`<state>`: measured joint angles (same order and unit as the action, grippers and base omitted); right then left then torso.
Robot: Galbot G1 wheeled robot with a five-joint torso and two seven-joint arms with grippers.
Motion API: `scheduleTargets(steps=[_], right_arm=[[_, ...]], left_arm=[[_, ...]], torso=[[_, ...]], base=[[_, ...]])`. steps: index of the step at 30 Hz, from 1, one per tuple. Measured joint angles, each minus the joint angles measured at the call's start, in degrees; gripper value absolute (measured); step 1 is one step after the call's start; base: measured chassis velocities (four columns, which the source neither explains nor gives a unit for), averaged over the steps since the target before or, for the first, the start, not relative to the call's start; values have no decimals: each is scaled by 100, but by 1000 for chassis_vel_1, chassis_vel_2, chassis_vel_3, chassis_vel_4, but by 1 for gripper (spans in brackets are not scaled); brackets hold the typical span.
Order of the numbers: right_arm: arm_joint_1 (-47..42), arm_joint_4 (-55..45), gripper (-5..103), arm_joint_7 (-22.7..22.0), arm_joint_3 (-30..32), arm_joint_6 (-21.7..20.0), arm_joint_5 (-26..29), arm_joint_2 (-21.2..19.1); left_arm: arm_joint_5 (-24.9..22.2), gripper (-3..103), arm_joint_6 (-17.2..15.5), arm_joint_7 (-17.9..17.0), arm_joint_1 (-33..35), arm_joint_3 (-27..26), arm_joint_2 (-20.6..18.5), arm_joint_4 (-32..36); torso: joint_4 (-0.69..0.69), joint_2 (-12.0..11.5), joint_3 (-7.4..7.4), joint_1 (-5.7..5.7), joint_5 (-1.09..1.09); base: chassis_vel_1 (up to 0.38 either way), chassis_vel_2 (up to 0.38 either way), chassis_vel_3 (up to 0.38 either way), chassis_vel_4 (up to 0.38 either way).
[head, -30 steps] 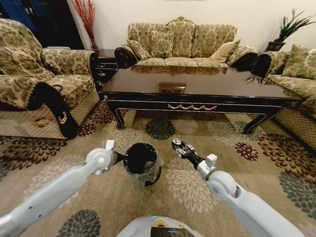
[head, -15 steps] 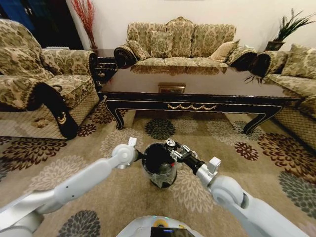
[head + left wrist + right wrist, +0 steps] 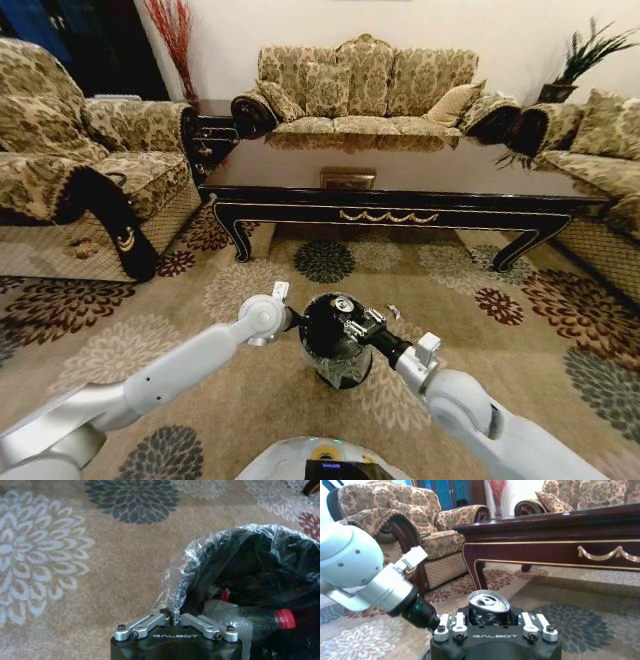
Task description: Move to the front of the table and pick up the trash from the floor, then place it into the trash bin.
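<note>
The black trash bin [image 3: 340,368] with its clear liner stands on the patterned floor [image 3: 250,400] in front of the long dark table [image 3: 400,165]. My left gripper [image 3: 171,614] is shut on the liner's edge at the trash bin's rim [image 3: 240,532]. Inside lies a clear bottle with a red cap [image 3: 284,618]. Over the bin's mouth my right gripper [image 3: 350,322] is shut on a piece of trash, a metal can [image 3: 489,605] with a silver top. A tiny white scrap [image 3: 393,312] lies on the carpet just right of the bin.
Patterned sofas surround the table: an armchair [image 3: 70,170] at left, a long sofa [image 3: 370,90] behind and another [image 3: 600,150] at right. A small dark side table [image 3: 215,130] fills the back left corner. Open carpet lies on both sides of the bin.
The bin, held by my left gripper, has shifted to the right. My right gripper has brought the can leftward, from beside the bin to over its mouth.
</note>
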<state>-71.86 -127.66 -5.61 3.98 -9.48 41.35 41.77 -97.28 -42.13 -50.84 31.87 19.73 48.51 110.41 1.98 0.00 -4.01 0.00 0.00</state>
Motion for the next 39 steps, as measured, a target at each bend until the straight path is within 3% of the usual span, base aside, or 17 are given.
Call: scheduleTargets(steps=[3, 4, 6, 10, 12, 14, 18, 22, 26, 39], right_arm=[[0, 15, 46, -5, -15, -9, 1, 22], [9, 28, 56, -8, -30, -17, 3, 38], [18, 42, 56, -8, -39, -17, 0, 49], [48, 110, 78, -11, -65, -8, -45, 122], [49, 111, 78, -11, -66, -8, -48, 130], [43, 111, 88, -7, -69, -6, -72, 197], [34, 118, 99, -97, -27, 41, -61, 333], [72, 143, 100, -355, 22, 154, 176, 407], [170, 310, 100, -481, 146, 354, 204, 472], [260, 946, 100, -432, 162, 555, 200, 567]], left_arm=[[-5, 0, 0, 1, 26, -27, -47, 28], [-2, 0, 0, 1, 59, -50, -76, 32], [9, 0, 0, 1, 89, -82, -79, 32], [48, 0, 0, 2, 172, -179, -83, 35], [49, 0, 0, 3, 176, -180, -91, 38], [50, 0, 0, 4, 181, -196, -124, 47], [65, 0, 0, 15, 229, -291, -151, 47], [119, 0, 0, 52, 357, -437, -263, 37], [202, 0, 0, 142, 661, -909, -409, -8], [266, 0, 0, 403, 1101, -1745, -785, -76]], torso=[[-1, 0, 0, 0, 0], [0, 0, 0, 0, 1], [0, 0, 0, 0, 0], [-1, 0, 0, 0, -1], [-1, 0, 0, 0, -1], [0, 0, 0, 0, -1], [-1, 0, 0, 0, -1], [-2, 0, 0, 0, -1], [0, 0, 0, 0, -2], [0, 0, 0, 0, -1]], base=[[0, 0, 0, 0], [0, 0, 0, 0], [0, 0, 0, 0], [0, 0, 0, 0], [0, 0, 0, 0], [0, 0, 0, 0], [0, 0, 0, 0], [0, 0, 0, 0], [0, 0, 0, 0], [0, 0, 0, 0]])
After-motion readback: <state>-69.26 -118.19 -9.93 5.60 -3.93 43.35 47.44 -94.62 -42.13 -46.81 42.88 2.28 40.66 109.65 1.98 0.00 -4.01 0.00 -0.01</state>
